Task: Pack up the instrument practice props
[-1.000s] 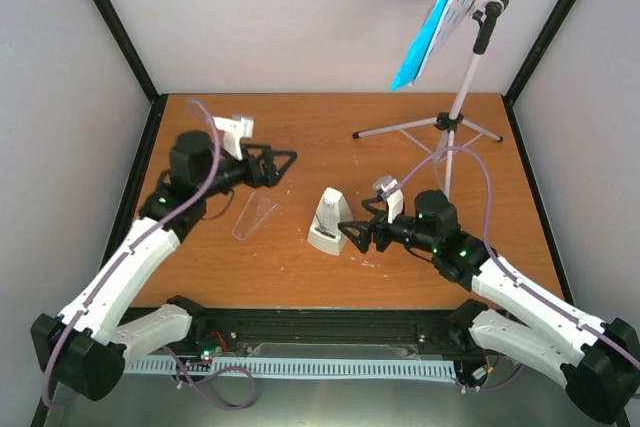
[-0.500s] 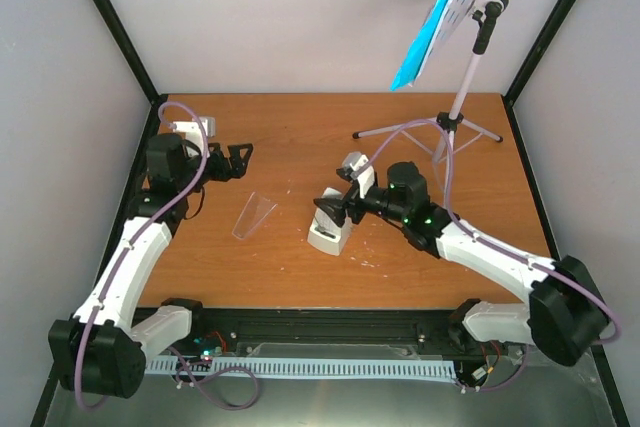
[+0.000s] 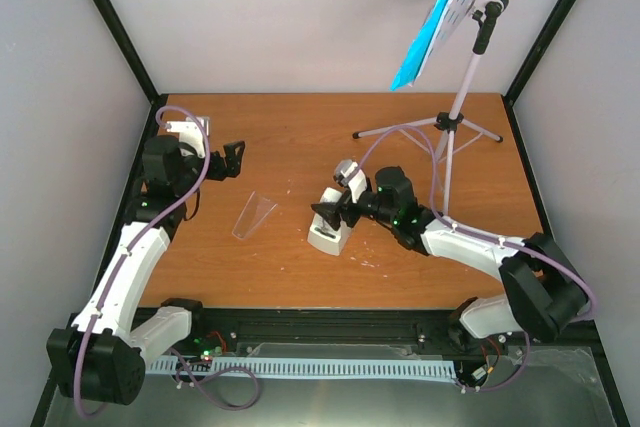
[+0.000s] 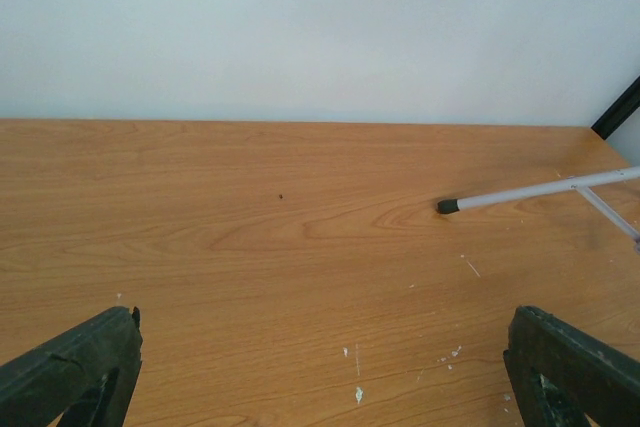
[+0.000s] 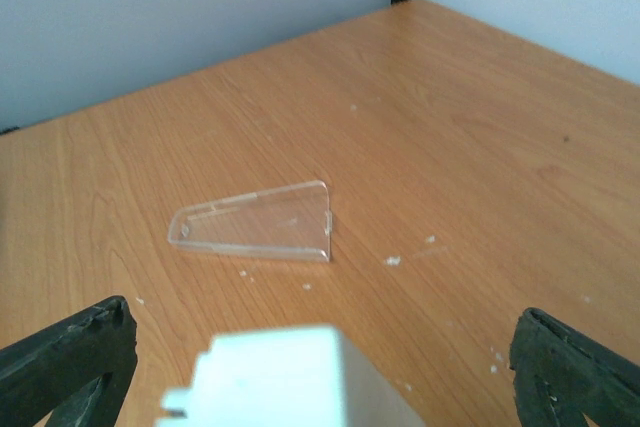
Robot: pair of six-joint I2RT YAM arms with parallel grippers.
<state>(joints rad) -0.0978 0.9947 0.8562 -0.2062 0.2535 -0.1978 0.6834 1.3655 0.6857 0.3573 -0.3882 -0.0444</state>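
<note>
Lab test cell, white walls [image 3: 300,17], black frame [image 3: 110,22], wooden table [image 3: 300,137]

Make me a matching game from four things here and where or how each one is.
1 metronome
2 clear cover
3 sheet-music pages
4 left gripper

a lying flat on the table
b open, holding nothing
c between the open fingers of the right gripper
d white with printed marks, up on the music stand

Pairs: 1-c, 2-a, 3-d, 4-b

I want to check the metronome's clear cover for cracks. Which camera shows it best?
Right wrist: the clear cover lies flat, close and whole in frame. Top external shows the cover small and faint; left wrist misses it.
</note>
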